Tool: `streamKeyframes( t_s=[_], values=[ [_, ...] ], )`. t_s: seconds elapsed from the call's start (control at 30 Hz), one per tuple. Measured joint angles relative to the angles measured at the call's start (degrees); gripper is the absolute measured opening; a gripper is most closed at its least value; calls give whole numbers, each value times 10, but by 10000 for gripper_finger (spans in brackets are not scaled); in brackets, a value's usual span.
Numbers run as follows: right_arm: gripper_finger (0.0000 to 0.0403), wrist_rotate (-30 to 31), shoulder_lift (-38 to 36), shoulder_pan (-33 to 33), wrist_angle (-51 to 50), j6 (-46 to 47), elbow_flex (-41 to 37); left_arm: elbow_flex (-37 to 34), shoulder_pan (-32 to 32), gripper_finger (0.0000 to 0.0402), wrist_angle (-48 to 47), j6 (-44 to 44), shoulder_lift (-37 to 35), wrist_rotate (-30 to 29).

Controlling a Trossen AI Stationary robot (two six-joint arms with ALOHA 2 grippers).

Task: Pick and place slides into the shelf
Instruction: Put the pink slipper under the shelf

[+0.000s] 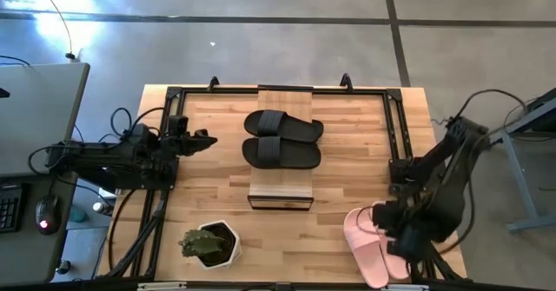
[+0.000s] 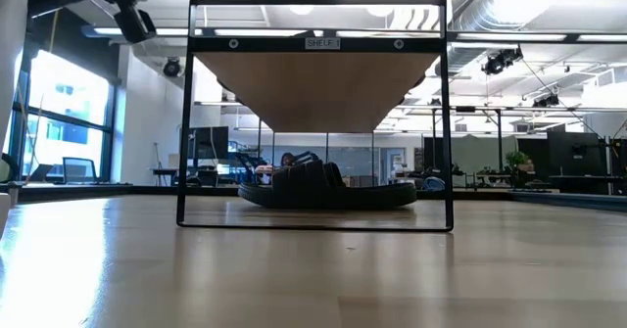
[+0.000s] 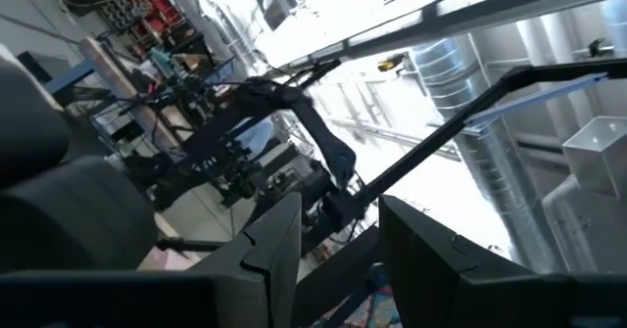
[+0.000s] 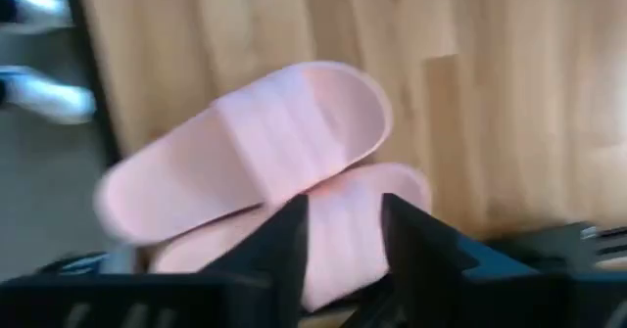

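Pretty big open workshop around me. Grey concrete floor (image 1: pixel 261 39) with dark seams, tall windows (image 2: pixel 59 122) off to one side letting in daylight, exposed silver ducts (image 2: pixel 509 15) and ceiling lights overhead. Desks and monitors (image 2: pixel 211 147) sit way back. My butcher-block table (image 1: pixel 208 195) has a potted plant (image 1: pixel 208 243) on it.

you have two slides (image 1: pixel 282 139) side by side on the shelf (image 1: pixel 281 191) at mid-table, another pair (image 1: pixel 372 243) at the near right corner, and a potted plant (image 1: pixel 208 243) near left.
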Motion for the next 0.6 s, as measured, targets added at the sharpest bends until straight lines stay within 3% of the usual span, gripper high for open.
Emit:
streamKeyframes(
  t_s=[0.27, 0.6],
  values=[
    [195, 89, 120, 43, -20, 2, 0, 0, 0, 122, 0, 0, 19, 9],
    [195, 60, 223, 100, 57, 64, 0, 0, 0, 122, -1, 0, 27, 31]
  ],
)
